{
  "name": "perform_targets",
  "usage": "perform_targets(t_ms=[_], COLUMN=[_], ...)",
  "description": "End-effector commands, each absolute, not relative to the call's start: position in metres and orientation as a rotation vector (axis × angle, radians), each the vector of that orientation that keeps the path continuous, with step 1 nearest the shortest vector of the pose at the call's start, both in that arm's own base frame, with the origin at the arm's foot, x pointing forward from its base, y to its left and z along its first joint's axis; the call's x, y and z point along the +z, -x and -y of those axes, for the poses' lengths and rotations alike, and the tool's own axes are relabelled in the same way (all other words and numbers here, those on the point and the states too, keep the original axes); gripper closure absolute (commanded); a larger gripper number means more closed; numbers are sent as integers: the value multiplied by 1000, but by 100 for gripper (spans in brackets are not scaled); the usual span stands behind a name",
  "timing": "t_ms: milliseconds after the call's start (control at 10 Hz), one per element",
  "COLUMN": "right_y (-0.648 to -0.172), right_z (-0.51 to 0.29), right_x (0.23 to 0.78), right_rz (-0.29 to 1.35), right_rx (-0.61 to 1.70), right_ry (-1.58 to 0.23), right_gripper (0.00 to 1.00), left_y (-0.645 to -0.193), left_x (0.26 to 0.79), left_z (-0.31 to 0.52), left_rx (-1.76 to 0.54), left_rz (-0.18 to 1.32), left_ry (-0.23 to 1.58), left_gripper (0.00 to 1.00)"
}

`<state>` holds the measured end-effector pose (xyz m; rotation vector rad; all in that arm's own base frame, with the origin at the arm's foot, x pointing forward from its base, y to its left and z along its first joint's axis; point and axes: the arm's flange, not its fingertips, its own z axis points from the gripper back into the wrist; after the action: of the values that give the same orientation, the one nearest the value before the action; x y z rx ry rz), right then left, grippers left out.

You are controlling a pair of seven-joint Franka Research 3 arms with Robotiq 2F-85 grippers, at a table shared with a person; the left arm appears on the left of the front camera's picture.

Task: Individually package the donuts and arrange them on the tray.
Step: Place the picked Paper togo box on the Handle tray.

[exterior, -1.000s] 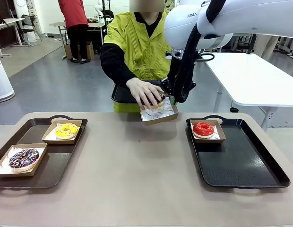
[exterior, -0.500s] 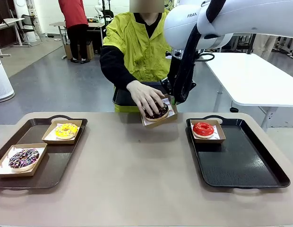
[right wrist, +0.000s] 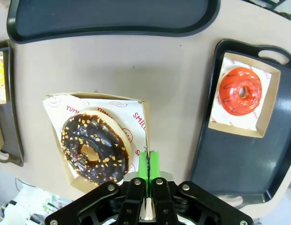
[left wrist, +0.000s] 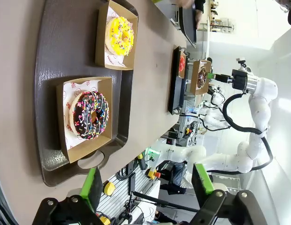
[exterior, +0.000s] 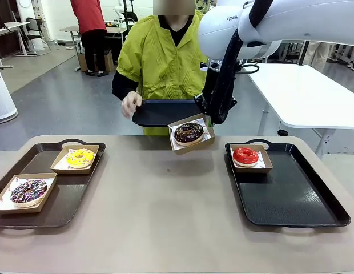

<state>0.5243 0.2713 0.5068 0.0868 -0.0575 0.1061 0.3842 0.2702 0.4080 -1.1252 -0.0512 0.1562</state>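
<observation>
My right gripper point(exterior: 210, 121) is shut on the side wall of a cardboard box point(right wrist: 141, 108), held above the table's far edge. The dark chocolate donut point(exterior: 189, 132) with pale sprinkles point(right wrist: 94, 147) lies in that box. The red-iced donut point(exterior: 245, 155) sits boxed at the far left corner of the right tray point(exterior: 291, 200). On the left tray point(exterior: 63, 202) are the boxed yellow donut point(exterior: 80, 157) and the chocolate donut with coloured sprinkles point(exterior: 28, 190). My left gripper point(left wrist: 148, 185) hangs open, off to the side of the left tray.
Across the table a person holds a dark tray point(exterior: 163, 112) by its left edge with one hand point(exterior: 130, 104), just behind the held box. Bare tabletop point(exterior: 160, 200) lies between the two trays. Most of the right tray is unoccupied.
The person's hand set the dark chocolate donut into the box held by my right gripper, then drew back to the dark tray's edge. Neither arm has moved.
</observation>
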Motion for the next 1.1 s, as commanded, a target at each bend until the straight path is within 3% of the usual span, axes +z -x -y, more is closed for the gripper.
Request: perform_targets(t_ms=[0, 300, 700, 1000], right_y=[-523, -505, -442, -425], right_z=[-269, -253, -157, -71], right_x=[508, 526, 571, 552], right_rz=[59, 33, 57, 117], right_rx=[104, 138, 71, -20], right_ry=[-85, -76, -50, -91], right_gripper=[100, 99, 99, 99], left_y=[-382, -382, -382, -382], left_x=[409, 409, 409, 409], left_z=[-270, -270, -270, -270], left_rx=[165, 165, 165, 165], left_rz=[52, 52, 52, 52], left_ry=[1124, 1124, 1124, 1124], left_gripper=[0, 0, 0, 0])
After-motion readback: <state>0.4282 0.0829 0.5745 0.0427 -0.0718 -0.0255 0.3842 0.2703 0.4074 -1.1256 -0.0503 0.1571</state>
